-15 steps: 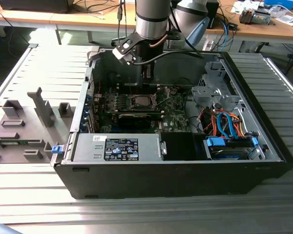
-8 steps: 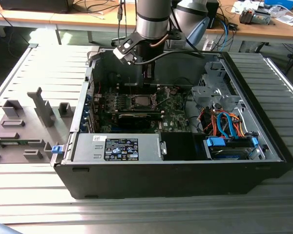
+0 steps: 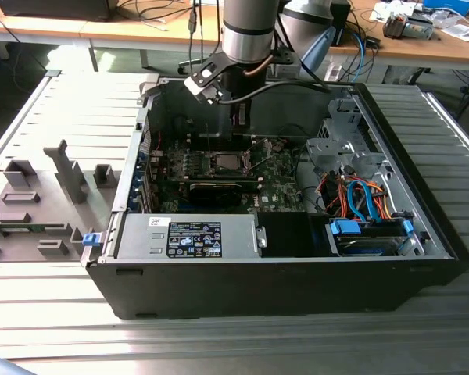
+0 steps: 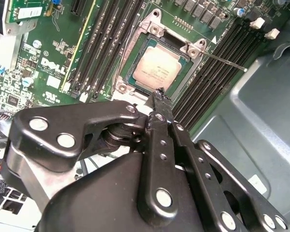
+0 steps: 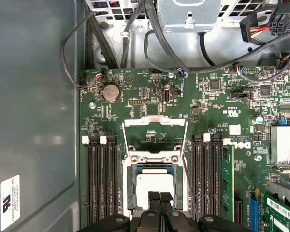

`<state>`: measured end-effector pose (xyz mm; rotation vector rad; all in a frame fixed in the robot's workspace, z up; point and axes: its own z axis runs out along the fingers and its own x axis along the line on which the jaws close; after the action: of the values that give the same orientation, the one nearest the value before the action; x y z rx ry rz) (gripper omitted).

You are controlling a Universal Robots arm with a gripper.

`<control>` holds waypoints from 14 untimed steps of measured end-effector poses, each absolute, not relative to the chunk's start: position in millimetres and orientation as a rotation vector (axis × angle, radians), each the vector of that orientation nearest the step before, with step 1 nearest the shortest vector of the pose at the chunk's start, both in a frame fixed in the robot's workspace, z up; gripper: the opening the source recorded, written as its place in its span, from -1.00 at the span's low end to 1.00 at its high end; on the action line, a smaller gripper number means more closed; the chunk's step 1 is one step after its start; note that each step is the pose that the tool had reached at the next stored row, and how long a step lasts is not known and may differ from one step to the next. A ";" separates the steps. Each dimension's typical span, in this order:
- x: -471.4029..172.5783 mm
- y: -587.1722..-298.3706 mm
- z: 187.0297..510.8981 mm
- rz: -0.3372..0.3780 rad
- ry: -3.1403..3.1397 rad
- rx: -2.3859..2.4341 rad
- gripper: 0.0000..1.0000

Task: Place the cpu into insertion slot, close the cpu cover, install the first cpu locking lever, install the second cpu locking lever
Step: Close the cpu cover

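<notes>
Cpu (image 4: 157, 71): seated flat in the insertion slot (image 4: 135, 55), metal top bare, so placing looks done.
Cpu cover (image 5: 154, 121): lies folded back off the slot (not yet closed), leaving the chip reachable.
End effector (image 5: 160, 195): fingertips pressed together, gripping nothing, hovering just above the chip's edge.
Locking lever (image 4: 224, 60): unlatched, sticking out beside the slot, freeing the cover.

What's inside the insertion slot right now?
The cpu lies in the insertion slot, silver top up, with the cpu cover swung open off it. The shut gripper hides one edge of the chip; the contacts beneath the chip are covered.
</notes>
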<state>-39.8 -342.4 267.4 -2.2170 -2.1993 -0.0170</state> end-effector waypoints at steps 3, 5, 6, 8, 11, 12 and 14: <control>-38.7 -342.9 267.4 -0.017 -2.199 -2.217 -0.79; -37.9 -343.2 267.4 -0.017 -2.199 -2.217 -0.79; -37.7 -343.3 267.5 -0.017 -2.199 -2.217 -0.79; -36.8 -343.5 267.4 -0.017 -2.199 -2.217 -0.79; -35.5 -343.7 267.4 -0.017 -2.199 -2.217 -0.79; -35.1 -343.8 267.4 -0.017 -2.199 -2.217 -0.79; -33.3 -344.4 267.4 -0.016 -2.199 -2.217 -0.79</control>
<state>-33.3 -344.4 267.4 -2.2167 -2.1991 -0.0164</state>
